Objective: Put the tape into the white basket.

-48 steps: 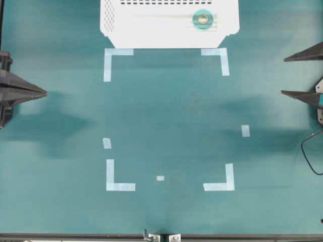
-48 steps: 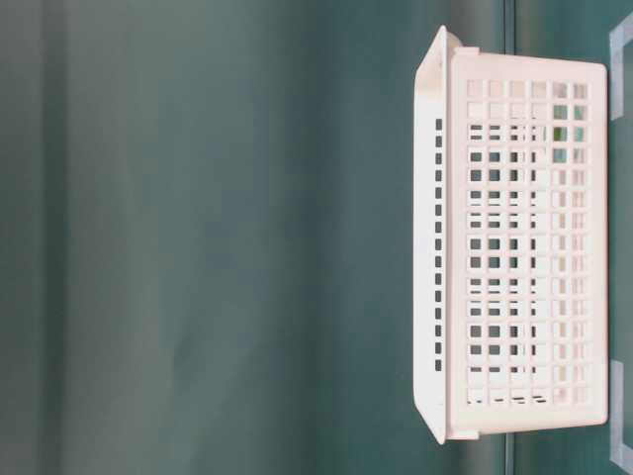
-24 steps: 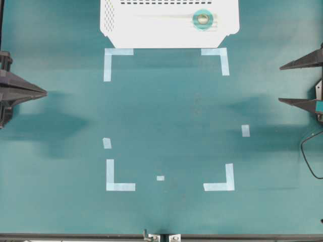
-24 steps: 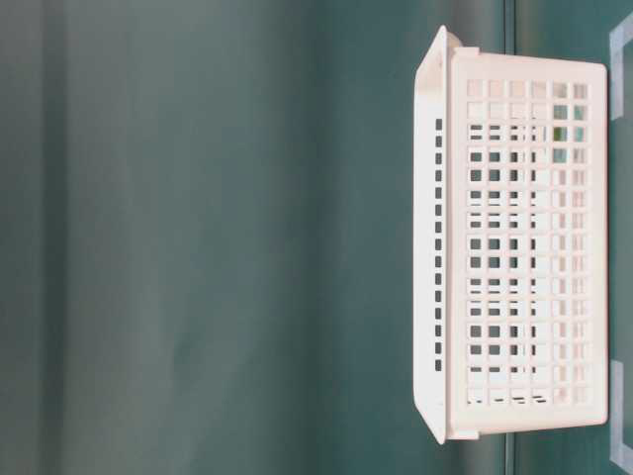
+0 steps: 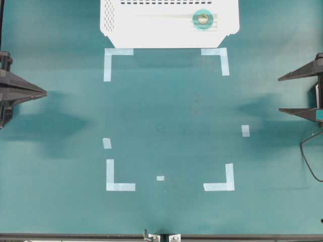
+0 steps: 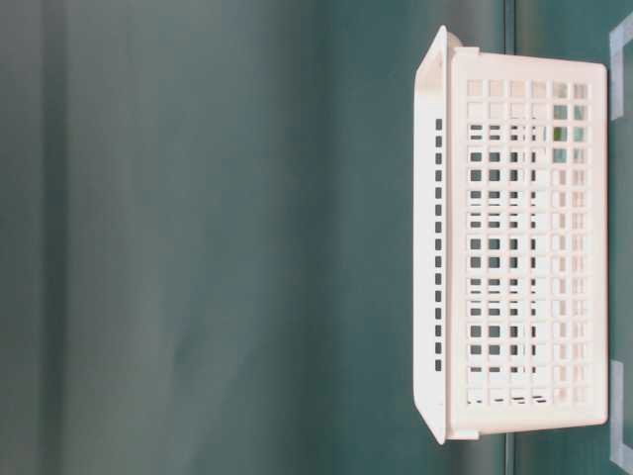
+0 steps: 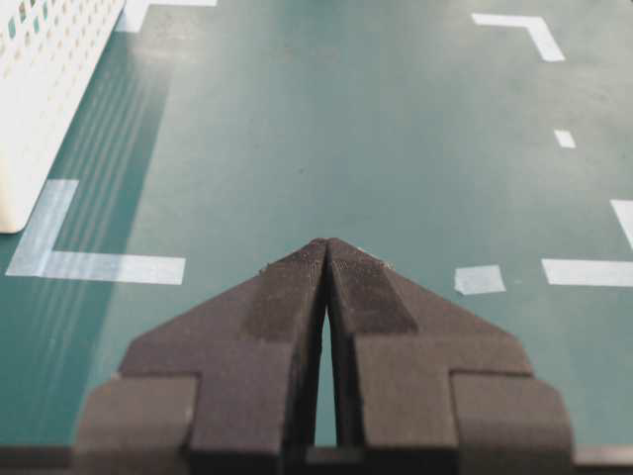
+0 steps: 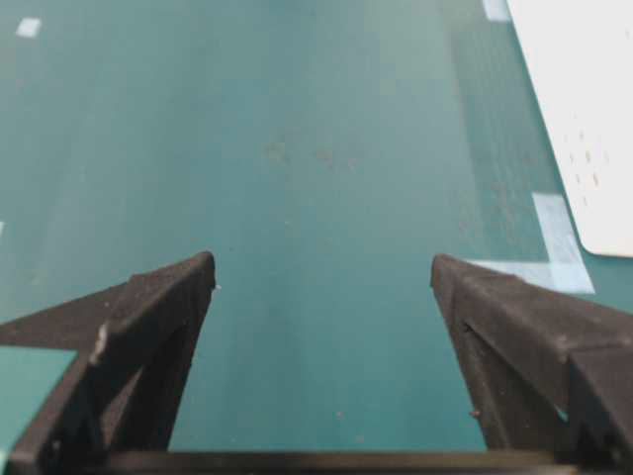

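The teal-green tape roll (image 5: 203, 19) lies flat inside the white basket (image 5: 151, 35) at the top of the overhead view, toward its right end. The basket also shows in the table-level view (image 6: 445, 237), in the left wrist view (image 7: 40, 99) and in the right wrist view (image 8: 584, 109). My left gripper (image 5: 44, 92) is shut and empty at the far left edge; it also shows in the left wrist view (image 7: 326, 242). My right gripper (image 5: 279, 94) is open and empty at the far right edge; it also shows in the right wrist view (image 8: 322, 272). Both are far from the basket.
Pale-blue tape corner marks (image 5: 117, 55) and small strips (image 5: 245, 130) lie flat on the green table. A black cable (image 5: 310, 156) loops at the right edge. A metal fitting (image 5: 161, 237) sits at the front edge.
My right gripper has drifted down in the overhead view and a little toward the table's middle, its jaws staying open. The left gripper, the tape and the basket have not moved.
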You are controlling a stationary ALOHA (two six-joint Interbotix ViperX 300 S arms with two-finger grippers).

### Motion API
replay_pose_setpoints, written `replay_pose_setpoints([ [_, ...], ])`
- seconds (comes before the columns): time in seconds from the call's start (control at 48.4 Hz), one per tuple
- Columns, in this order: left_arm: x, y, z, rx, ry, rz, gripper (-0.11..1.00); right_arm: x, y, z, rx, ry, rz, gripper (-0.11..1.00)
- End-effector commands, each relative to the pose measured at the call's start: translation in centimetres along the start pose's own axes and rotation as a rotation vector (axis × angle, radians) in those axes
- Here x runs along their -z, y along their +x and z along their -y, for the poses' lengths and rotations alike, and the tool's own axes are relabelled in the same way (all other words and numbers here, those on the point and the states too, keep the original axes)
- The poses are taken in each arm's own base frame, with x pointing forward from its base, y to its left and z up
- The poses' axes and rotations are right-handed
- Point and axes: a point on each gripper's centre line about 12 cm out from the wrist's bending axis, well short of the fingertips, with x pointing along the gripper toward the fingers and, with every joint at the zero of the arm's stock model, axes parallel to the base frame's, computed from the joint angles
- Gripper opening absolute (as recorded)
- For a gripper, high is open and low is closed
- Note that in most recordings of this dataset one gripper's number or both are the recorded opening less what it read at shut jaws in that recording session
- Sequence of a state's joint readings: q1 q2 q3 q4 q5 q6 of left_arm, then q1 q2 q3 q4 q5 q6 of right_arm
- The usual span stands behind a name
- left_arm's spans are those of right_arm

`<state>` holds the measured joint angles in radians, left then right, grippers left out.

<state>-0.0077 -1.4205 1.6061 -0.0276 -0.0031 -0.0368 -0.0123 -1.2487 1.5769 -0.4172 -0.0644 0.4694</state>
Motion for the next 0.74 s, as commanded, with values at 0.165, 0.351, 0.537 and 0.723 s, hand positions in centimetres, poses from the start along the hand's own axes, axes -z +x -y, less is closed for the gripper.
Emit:
replay_pose_setpoints([
  [0.165,-0.82,0.04,0.01,-0.002,0.001,0.019,-0.11,0.07,0.06,-0.19,-0.018,-0.001,0.018,0.96],
  [0.351,-0.86,0.04,0.02,-0.002,0.001,0.019,-0.11,0.02,0.07,-0.21,-0.019,0.0,0.018,0.96],
  [0.537,-0.86,0.04,0.02,-0.002,0.001,0.019,-0.11,0.01,0.07,-0.2,-0.018,0.0,0.019,0.96],
  [0.723,-0.8,0.04,0.01,-0.002,0.001,0.017,-0.11,-0.57,0.11,-0.21,-0.018,0.01,0.029,0.96],
])
